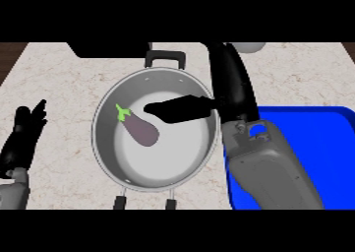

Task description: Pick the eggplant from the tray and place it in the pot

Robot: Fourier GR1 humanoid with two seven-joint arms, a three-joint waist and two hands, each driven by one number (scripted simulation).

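Observation:
A purple eggplant [140, 129] with a green stem lies on the floor of the steel pot [181, 170], left of its middle. My right hand [180, 109] hovers over the pot's upper middle with its fingers relaxed and open, pointing left. Its fingertips end just above and to the right of the eggplant's stem, and nothing is held in it. The blue tray [321, 147] lies to the right of the pot, partly hidden by my right forearm; no object shows on its visible part. My left hand [21, 140] rests open at the left edge, fingers up.
The pot has black loop handles at its far side [165, 58] and near side [143, 202]. A dark object [103, 49] sits at the counter's back edge. A pale rounded thing [250, 47] shows at the back right. Marbled counter [64, 83] surrounds the pot.

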